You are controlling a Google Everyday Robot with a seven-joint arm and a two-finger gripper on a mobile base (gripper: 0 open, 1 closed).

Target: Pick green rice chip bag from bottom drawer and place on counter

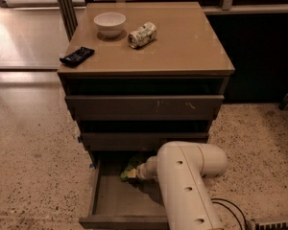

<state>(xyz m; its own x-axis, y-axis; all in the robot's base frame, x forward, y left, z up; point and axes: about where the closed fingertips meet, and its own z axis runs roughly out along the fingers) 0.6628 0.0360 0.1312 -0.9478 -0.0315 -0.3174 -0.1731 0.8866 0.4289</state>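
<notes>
**A:** Where is the green rice chip bag (134, 162)?

**B:** It is in the bottom drawer (116, 202), which stands pulled out. The bag lies toward the back, partly under the drawer above, so only a crumpled green patch shows.

**A:** And the gripper?

**B:** The gripper (130, 174) is down inside the drawer at the end of the white arm (187, 176). It sits right at the bag's near edge and seems to touch it. Whether it is wide, narrow or holding the bag cannot be told from this view.

**A:** How will the bag handle?

**B:** It is likely very light and soft, a crinkled film that gives under pressure. It can fold or crush, and the chips inside are probably fragile. A pinch on a raised fold or a sealed end looks safer than squeezing the middle.

**A:** Anything to watch on the lift?

**B:** The drawer above overhangs the bag, so it probably has to come forward before it goes up. On the desk (182, 42), the right side looks the best place to set it down. The white bowl (110, 23), crushed can (142, 35) and black wrapper (77, 56) sit toward the left and back.
</notes>
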